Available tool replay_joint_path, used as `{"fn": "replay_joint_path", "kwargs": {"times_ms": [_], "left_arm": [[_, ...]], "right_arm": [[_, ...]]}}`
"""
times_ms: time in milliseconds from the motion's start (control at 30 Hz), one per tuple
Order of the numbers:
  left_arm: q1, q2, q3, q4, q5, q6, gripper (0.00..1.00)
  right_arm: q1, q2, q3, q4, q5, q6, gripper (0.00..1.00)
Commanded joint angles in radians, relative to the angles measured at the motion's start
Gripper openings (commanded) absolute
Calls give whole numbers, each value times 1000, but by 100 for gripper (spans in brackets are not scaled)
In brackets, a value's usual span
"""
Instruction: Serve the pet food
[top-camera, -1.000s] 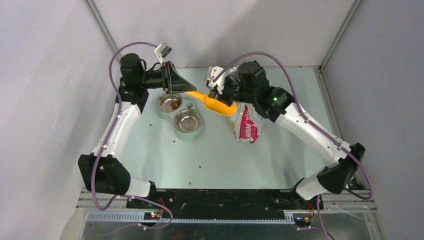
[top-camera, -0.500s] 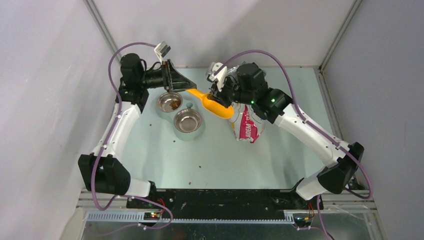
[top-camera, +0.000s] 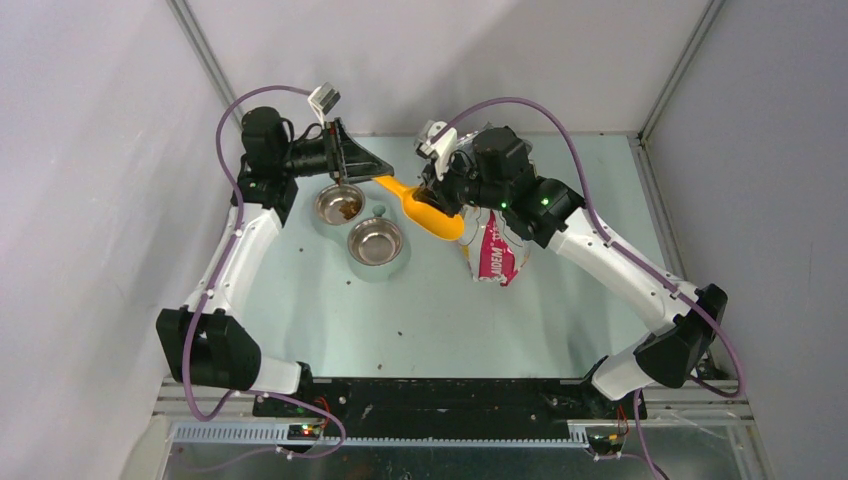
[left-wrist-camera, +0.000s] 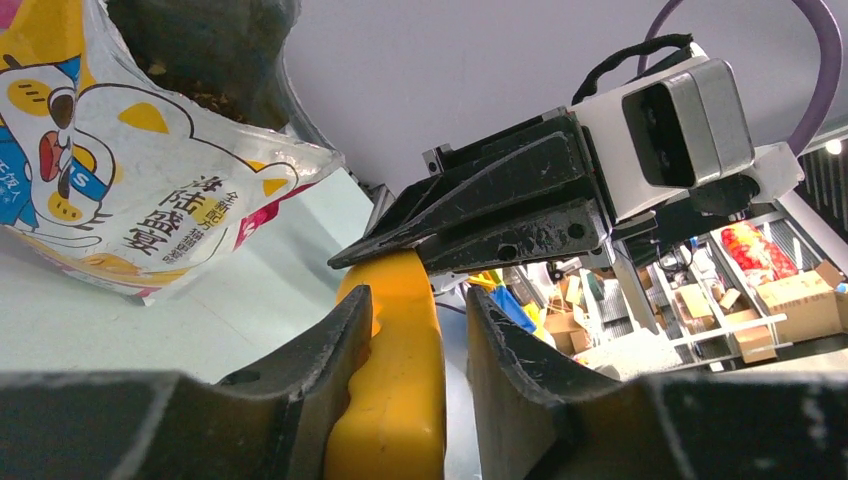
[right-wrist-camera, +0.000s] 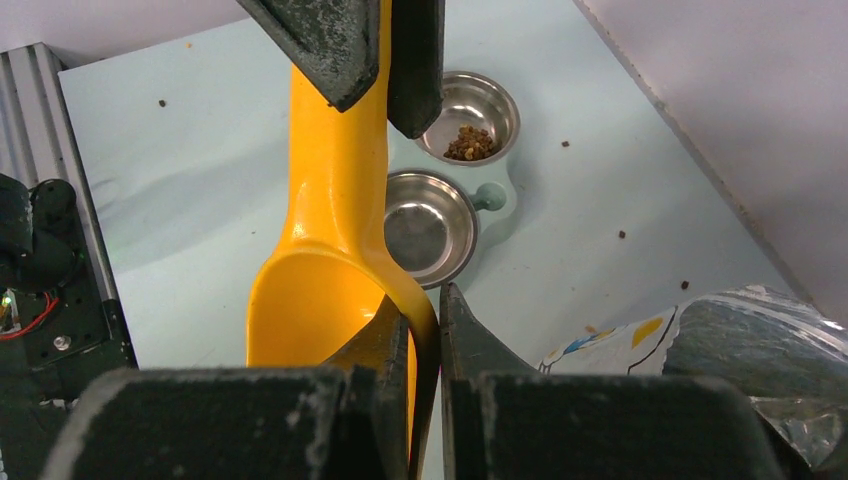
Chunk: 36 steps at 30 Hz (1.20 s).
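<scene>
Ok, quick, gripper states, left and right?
Left gripper: open, jaws straddling the handle of the orange scoop, gap on one side.
Right gripper: shut on the scoop's bowl wall.

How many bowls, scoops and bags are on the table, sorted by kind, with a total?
Steel bowls: 2 (one holds pet food, one is empty)
Orange scoop: 1
Printed bag: 1
Total: 4
</scene>
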Motion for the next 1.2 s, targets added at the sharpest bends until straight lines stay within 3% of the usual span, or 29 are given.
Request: {"fn": "replay_joint_path", "kwargs": {"times_ms": [0, 367, 467, 633, 700, 733, 800, 867, 933, 1033, 1167], "left_arm": [[-13, -37, 3, 22, 49, 4, 44], [-13, -25, 8, 23, 39, 5, 45], [-13, -18, 10, 30, 39, 5, 35], [-13, -11, 12, 22, 47, 19, 3], [-13, -12, 9, -2, 50, 40, 0], [-13, -12, 10, -13, 50, 48, 0], [-11, -12, 24, -52, 47, 78, 0], [-11, -12, 59, -124, 36, 126, 0], [-12, -4, 118, -218, 7, 203, 0], [-17, 26, 226, -282, -22, 275, 0], [-30, 85, 377, -273, -78, 294, 0]], "right_arm": [[-17, 0, -6, 4, 135, 52, 0], [-12, 15, -1, 12, 148, 92, 0], [-8, 31, 13, 8, 143, 88, 0], [-6, 38, 17, 11, 132, 79, 0], [-13, 33, 14, 7, 103, 71, 0], [-22, 31, 17, 0, 82, 57, 4], [-45, 18, 35, -41, 9, 33, 33], [-94, 2, 76, -120, -110, 12, 50], [-162, -13, 132, -217, -239, 9, 60], [-317, -56, 189, -309, -434, 50, 66], [-504, -146, 155, -252, -430, 152, 70]]}}
